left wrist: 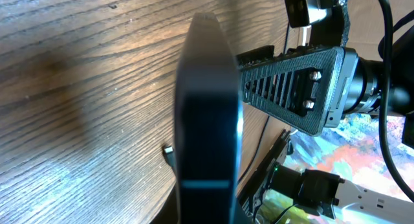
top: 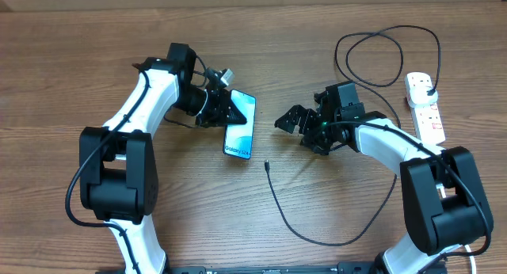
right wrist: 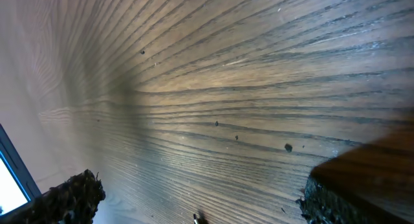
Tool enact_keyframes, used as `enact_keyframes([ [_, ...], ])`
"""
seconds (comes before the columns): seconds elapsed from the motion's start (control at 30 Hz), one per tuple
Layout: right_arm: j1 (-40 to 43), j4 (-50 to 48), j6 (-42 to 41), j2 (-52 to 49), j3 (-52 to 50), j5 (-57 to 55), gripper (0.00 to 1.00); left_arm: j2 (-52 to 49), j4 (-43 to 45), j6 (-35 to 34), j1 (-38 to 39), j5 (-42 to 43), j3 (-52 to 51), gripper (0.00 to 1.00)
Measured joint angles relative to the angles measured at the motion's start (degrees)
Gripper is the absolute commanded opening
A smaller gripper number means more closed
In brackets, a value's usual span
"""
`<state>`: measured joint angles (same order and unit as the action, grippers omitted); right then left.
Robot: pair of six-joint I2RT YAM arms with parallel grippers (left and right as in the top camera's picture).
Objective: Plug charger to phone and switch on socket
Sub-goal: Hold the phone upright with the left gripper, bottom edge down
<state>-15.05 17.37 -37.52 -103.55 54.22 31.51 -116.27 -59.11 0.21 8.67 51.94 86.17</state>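
1. The charger [top: 333, 244] is taking up the most room on the wooden bench [top: 79, 52]. We are seeing its thin black cable looping at the far right, disappearing behind the right arm, and then sweeping round in a wide curve towards the front edge.
2. The socket [top: 426, 109] is lying at the right edge, and the charger's black plug [top: 428, 87] is sitting in its far end.
3. The phone [top: 242, 127] is sitting left of centre with its screen up and lit, well apart from the socket.
4. The left pincer [top: 226, 108] is clamping tight on the phone's left long edge.
5. The right pincer [top: 291, 123] is hovering just right of the phone, its jaws spread wide and holding nothing.
6. The connector tip [top: 267, 165] is lying loose on the bench near the phone's near end, and we are seeing it touching neither phone nor pincer.
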Motion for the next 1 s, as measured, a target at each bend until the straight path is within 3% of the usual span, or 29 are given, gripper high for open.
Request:
enact_keyframes([
  [1.0, 0.0, 0.0, 0.0, 0.0, 0.0, 0.0, 1.00, 0.0, 0.4, 0.0, 0.2, -1.2, 0.0, 0.04],
])
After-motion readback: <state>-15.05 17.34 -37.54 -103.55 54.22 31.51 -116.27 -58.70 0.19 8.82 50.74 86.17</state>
